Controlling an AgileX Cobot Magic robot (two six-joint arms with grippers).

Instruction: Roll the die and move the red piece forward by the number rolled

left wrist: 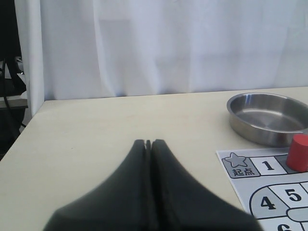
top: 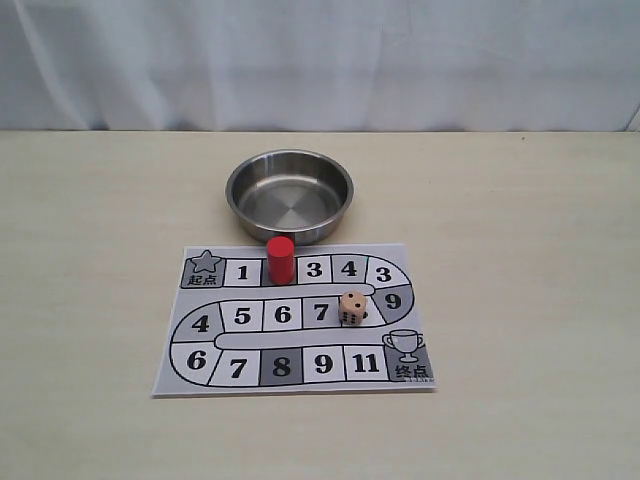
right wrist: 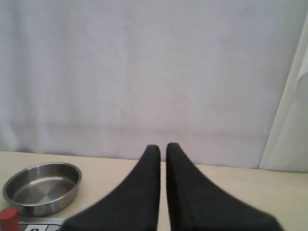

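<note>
The red piece (top: 280, 260) stands upright on the paper board (top: 172, 382), on the square between 1 and 3. The die (top: 352, 307) rests on the board to the right of square 7, near the 9. Neither gripper shows in the exterior view. In the left wrist view my left gripper (left wrist: 148, 141) is shut and empty above bare table, left of the board's star corner, with the red piece (left wrist: 299, 153) at the frame's edge. My right gripper (right wrist: 163, 146) is shut to a thin slit and holds nothing; the red piece (right wrist: 8, 219) is far off to its side.
A round steel bowl (top: 232, 195) stands empty just behind the board, also seen in both wrist views as the bowl (left wrist: 240, 120) and the bowl (right wrist: 72, 185). A white curtain backs the table. Bare tabletop lies on both sides of the board.
</note>
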